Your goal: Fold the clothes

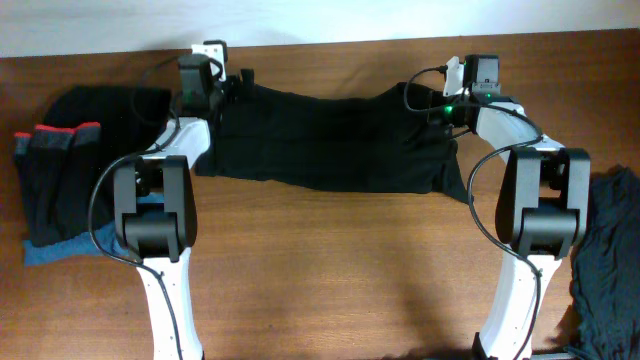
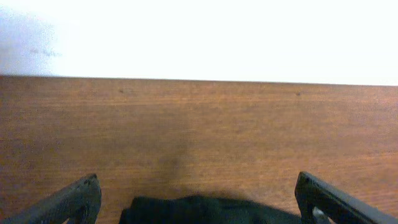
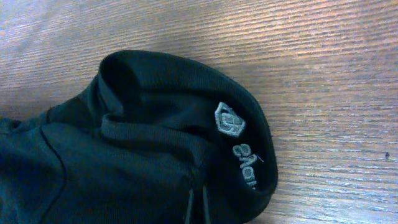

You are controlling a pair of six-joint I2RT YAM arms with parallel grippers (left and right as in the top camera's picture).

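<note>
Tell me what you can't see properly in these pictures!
- Left wrist view: black garment, only a sliver shows; the bottom edge cuts off the rest.
- Right wrist view: white lettering, curled over the fabric's fold, unreadable.
- Overhead: dark heap, cut off by the right edge.
- Overhead: folded pile, layers too dark to count.

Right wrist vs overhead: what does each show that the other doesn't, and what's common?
Right wrist only: close up, the small white logo and white lettering on the ribbed edge of the black garment.
Overhead only: the garment's full spread across the table, the left arm and right arm, the stacked clothes at the left edge with red and blue showing, and a dark heap at the right edge.
Both: the black garment and the wooden table.
</note>
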